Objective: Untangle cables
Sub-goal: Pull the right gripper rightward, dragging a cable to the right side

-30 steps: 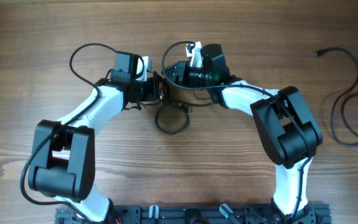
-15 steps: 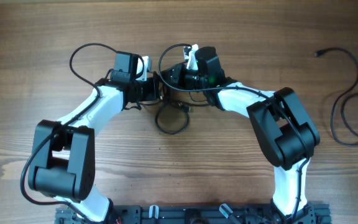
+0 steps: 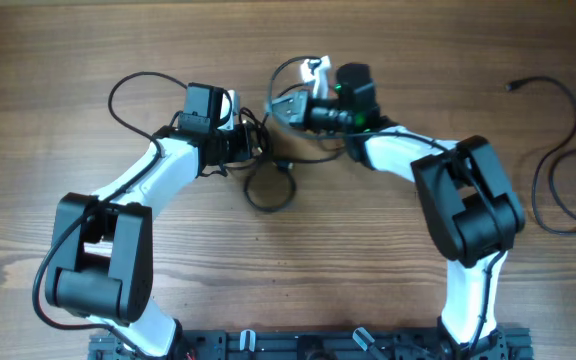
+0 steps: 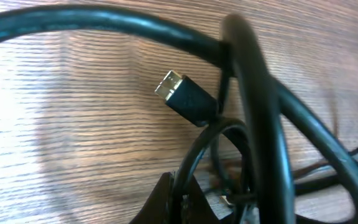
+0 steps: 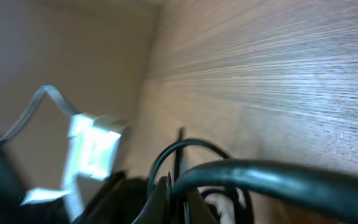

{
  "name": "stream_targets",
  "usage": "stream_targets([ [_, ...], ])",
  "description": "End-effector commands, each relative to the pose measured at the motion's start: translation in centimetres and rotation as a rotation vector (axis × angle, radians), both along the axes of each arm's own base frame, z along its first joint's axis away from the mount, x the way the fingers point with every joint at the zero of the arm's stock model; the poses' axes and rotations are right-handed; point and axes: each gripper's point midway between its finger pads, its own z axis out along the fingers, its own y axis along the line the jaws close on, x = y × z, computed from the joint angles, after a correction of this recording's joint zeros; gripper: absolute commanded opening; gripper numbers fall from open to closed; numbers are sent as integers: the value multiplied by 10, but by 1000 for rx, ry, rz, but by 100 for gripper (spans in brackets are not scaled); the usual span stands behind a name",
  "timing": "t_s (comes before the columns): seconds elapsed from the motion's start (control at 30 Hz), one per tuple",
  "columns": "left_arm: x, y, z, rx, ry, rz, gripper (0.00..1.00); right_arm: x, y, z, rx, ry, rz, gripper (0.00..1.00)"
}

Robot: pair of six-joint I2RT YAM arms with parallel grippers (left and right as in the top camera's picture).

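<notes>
The tangled black cables lie at the table's middle, a loop hanging toward the front and strands running up between both grippers. My left gripper sits on the knot's left side, shut on a cable strand that passes between its tips. A gold-tipped plug lies on the wood just beyond. My right gripper is close by to the upper right, shut on a thin cable loop at its tips. A thicker cable crosses in front of it.
A separate black cable lies in loose curves at the table's right edge, its plug end toward the back. A cable loop arcs behind the left arm. The arm bases stand along the front edge.
My right gripper has closed on the thin cable and risen a little, staying close to the left gripper. The strands between them stretched. The left gripper stayed shut in place.
</notes>
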Motion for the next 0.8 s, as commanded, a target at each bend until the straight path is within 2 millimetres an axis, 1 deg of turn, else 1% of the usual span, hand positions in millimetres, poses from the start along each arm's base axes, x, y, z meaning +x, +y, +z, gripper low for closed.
stream_targets([
  [0.0,3,15,2,54,-12,75,4,-14,-25,7,100,65,152,4],
  [0.1,3,15,-1,57,-5,75,4,-8,-47,4,107,107,129,4],
  [0.23,4,23,-3,91,-4,109,4,-2,-77,-18,70,220,59,4],
  [0.27,4,27,-4,106,-2,133,4,-3,-84,-24,57,246,45,4],
  [0.37,4,30,-5,122,1,141,4,-5,-109,-46,-1,320,-9,4],
  [0.47,4,36,-6,143,4,183,4,-7,-130,-60,-39,367,-53,4],
  [0.53,4,40,-6,154,5,206,4,-9,-141,-66,-56,385,-68,4],
  [0.63,4,40,-6,155,6,210,4,-12,-151,-73,-82,404,-85,4],
  [0.77,4,48,-7,185,7,245,4,-15,-168,-94,-175,475,-161,4],
])
